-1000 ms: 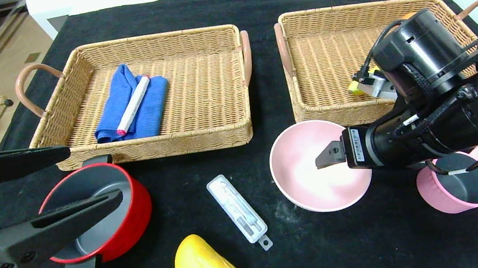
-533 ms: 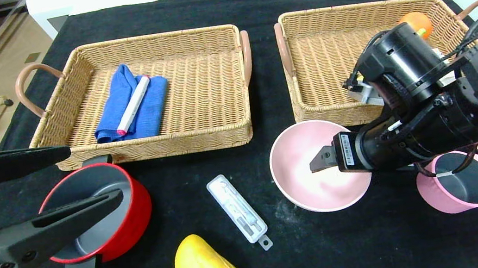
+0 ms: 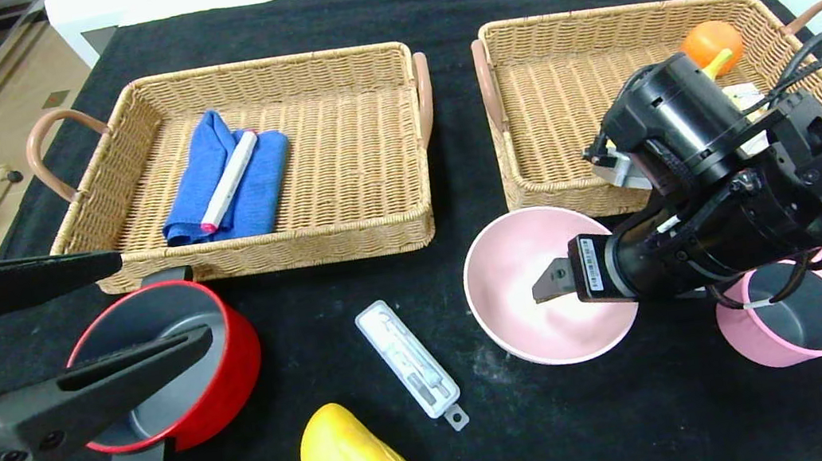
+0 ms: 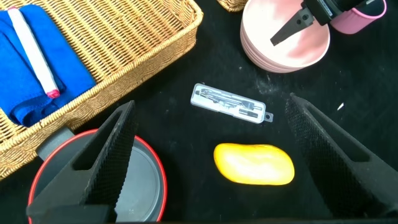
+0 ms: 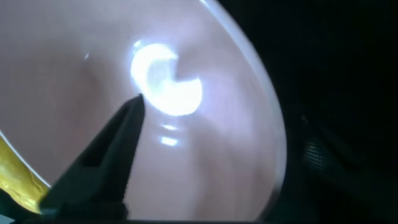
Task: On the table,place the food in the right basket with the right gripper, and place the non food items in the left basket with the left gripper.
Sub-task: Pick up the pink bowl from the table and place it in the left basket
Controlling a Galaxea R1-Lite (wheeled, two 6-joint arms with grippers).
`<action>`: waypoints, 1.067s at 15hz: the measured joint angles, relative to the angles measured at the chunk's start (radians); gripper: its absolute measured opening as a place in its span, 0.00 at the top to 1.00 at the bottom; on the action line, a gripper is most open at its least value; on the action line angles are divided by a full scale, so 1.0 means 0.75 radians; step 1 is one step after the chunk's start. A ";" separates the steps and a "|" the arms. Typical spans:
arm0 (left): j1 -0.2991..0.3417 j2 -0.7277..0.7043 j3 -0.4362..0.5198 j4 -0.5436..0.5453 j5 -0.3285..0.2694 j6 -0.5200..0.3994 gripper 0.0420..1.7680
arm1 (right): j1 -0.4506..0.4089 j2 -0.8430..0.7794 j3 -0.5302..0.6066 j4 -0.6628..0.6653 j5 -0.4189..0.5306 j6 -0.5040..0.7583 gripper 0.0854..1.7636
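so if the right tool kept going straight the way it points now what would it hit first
Most likely the inside of the pink bowl. The right tool points toward the robot's left and hangs over the bowl's hollow; the right wrist view shows a fingertip close above the pink surface. Depth is unclear, so it might instead pass above the rim.

L hand (image 3: 82,325) open wide; R hand (image 3: 551,281) low, angled inward.

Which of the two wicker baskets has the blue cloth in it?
The left basket holds the blue cloth with a white pen on it; the right basket holds an orange instead.
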 joint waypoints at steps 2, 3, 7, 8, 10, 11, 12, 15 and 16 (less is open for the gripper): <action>0.000 -0.001 0.000 -0.001 0.000 0.000 0.03 | 0.001 0.001 0.001 0.000 0.002 0.002 0.33; 0.000 -0.001 0.000 0.000 0.000 0.000 0.03 | 0.001 0.002 0.002 0.000 0.002 0.003 0.41; 0.000 -0.001 0.000 -0.001 0.000 0.000 0.03 | 0.000 0.001 0.002 0.002 0.003 0.004 0.83; 0.000 0.000 0.000 -0.001 -0.001 0.000 0.03 | 0.000 0.001 0.003 0.004 0.006 0.005 0.90; 0.000 -0.001 0.000 -0.001 -0.001 0.000 0.03 | -0.001 0.000 0.002 0.002 0.006 0.004 0.91; 0.000 -0.001 0.000 -0.001 -0.001 0.000 0.03 | -0.001 -0.001 0.002 0.002 0.007 0.005 0.91; 0.000 -0.001 0.000 -0.001 0.000 0.000 0.03 | -0.001 -0.001 0.002 0.002 0.009 0.005 0.91; 0.000 -0.001 0.000 -0.001 -0.001 0.000 0.03 | -0.001 -0.003 0.002 0.002 0.010 0.006 0.91; 0.000 -0.001 0.000 -0.001 0.000 0.000 0.03 | -0.001 -0.003 0.004 0.002 0.010 0.006 0.91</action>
